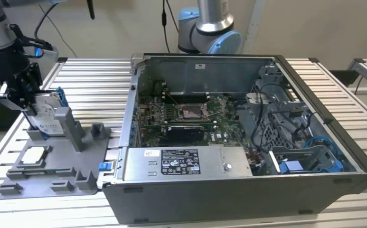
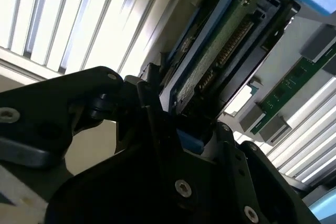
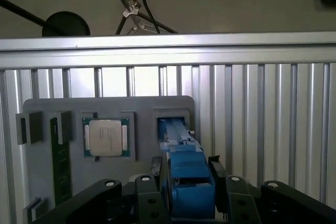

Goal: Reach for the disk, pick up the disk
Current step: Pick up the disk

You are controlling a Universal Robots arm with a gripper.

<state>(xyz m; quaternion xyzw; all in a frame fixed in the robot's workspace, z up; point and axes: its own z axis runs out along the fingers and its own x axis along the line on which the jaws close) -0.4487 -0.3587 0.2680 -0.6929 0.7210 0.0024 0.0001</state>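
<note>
The disk [image 1: 49,118] stands on edge over the grey holder plate [image 1: 56,178] at the exterior view's left, silver with a white label and a blue bracket. My gripper [image 1: 32,108] comes down on it from above. In both wrist views the black fingers [image 3: 216,170] sit against either side of the disk's blue bracket [image 3: 186,182], shut on it. In the second wrist view, the disk's [image 2: 220,51] circuit side runs away from the gripper [image 2: 189,124]. Its lower edge still sits in the holder's slot [image 3: 170,121].
An open computer case [image 1: 247,142] takes up the middle and right of the slatted metal table [image 1: 94,80]. The holder plate also carries a square silver chip [image 3: 106,136] and a green memory stick [image 3: 59,166]. A second arm's base [image 1: 209,28] stands behind the case.
</note>
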